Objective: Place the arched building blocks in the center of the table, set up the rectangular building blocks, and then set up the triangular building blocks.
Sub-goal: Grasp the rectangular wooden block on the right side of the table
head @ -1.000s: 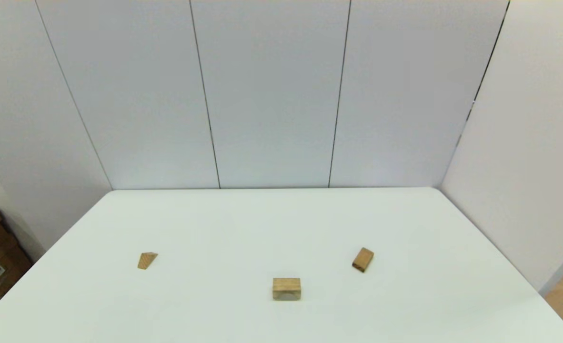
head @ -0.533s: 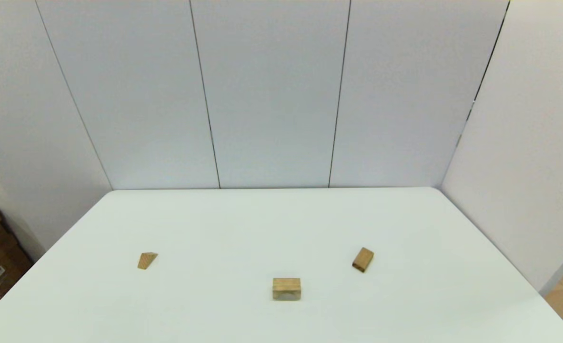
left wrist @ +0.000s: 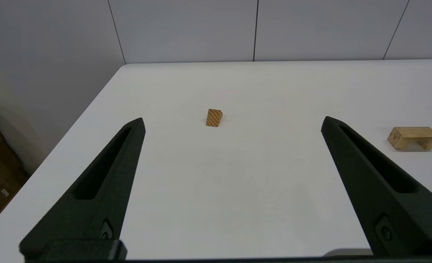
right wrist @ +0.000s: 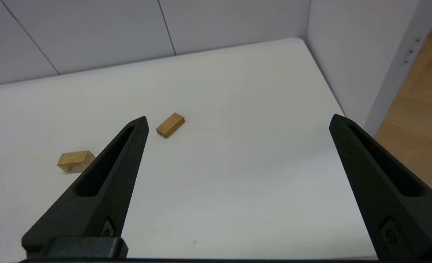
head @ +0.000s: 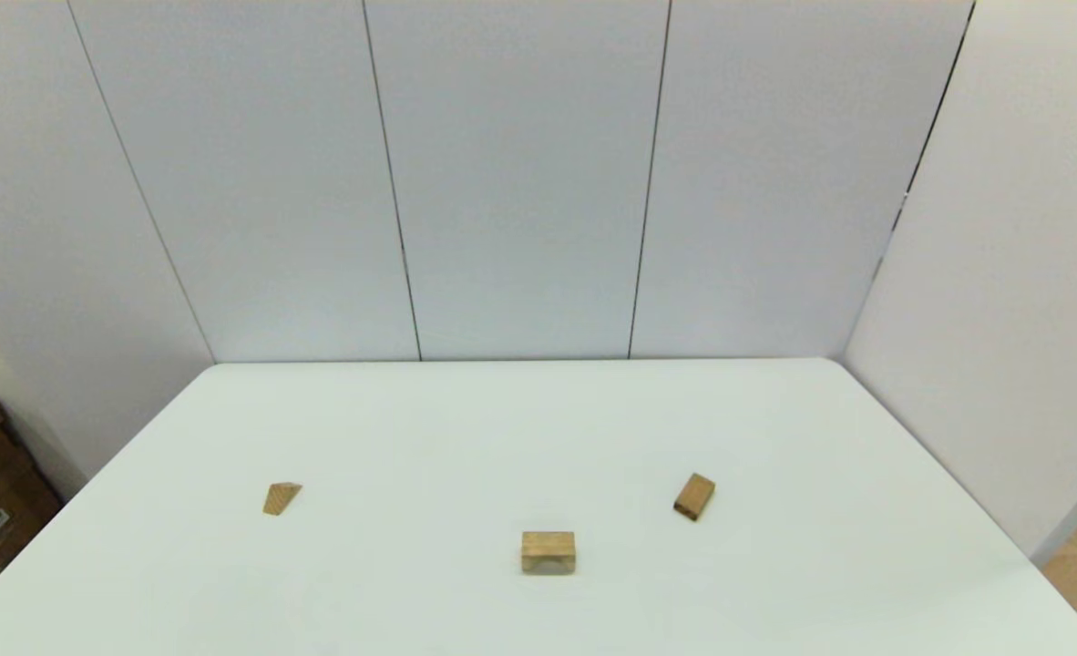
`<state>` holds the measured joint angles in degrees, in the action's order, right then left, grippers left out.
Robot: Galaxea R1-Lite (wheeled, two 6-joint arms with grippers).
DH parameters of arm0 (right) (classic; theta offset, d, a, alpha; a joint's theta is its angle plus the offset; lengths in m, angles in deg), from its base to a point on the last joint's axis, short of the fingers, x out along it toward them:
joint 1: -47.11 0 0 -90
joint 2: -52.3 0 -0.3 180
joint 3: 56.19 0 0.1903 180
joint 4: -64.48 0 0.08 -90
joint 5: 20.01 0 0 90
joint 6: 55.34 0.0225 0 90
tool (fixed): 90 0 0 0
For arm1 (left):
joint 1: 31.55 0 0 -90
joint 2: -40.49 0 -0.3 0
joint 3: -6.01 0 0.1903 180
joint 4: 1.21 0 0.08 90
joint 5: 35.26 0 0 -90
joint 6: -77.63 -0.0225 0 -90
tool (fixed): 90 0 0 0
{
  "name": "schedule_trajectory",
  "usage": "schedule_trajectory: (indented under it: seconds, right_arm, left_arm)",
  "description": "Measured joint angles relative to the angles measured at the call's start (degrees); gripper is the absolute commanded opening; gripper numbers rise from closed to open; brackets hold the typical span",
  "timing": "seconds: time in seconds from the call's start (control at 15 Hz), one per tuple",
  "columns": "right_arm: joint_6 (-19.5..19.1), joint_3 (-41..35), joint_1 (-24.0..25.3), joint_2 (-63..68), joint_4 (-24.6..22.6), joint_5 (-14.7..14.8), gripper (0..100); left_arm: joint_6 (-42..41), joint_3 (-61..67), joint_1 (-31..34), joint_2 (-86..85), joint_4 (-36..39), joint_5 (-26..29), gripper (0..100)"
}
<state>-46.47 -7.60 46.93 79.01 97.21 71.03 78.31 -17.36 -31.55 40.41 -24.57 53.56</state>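
- So, nothing is gripped yet: three wooden blocks lie well apart on the white bench point(head: 775, 583), and I judge the first step, getting the arch block point(head: 548, 552) to the middle, has not begun.
- Arch block sits near the front edge, roughly on my centre line, cut-out facing down and toward me; wedge point(head: 281, 498) off to the left, flat slab point(head: 694, 497) off to the right.
- Left gripper point(left wrist: 232, 122): fingers spread wide, holding nothing, hanging above the near left of the bench. The wedge lies ahead, between the finger lines but far off; the arch block point(left wrist: 413, 137) lies outside the right-hand finger.
- Right gripper point(right wrist: 238, 120): fingers wide too, empty, above the near right. The slab point(right wrist: 170, 125) lies just inside its left-hand finger line, well ahead; the arch block point(right wrist: 75, 161) lies outside it.
- My plan: either arm must swing inward, centre over the arch, pinch the solid long faces rather than the legs, and carry it only slightly farther back.
- Risk: an off-centre pinch may twist the block.
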Motion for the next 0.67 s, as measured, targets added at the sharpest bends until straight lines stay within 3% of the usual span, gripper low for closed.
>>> schedule_trajectory:
  seconds: [0.47,0.67]
  right_arm:
    - [-6.1,16.53,0.02,32.0,1.96,-0.05,100]
    - [-9.25,22.59,0.07,43.41,6.95,-0.66,100]
  left_arm:
    - [-0.02,0.0,0.0,0.0,0.0,0.0,100]
    - [0.0,0.0,0.0,0.0,0.0,-0.02,100]
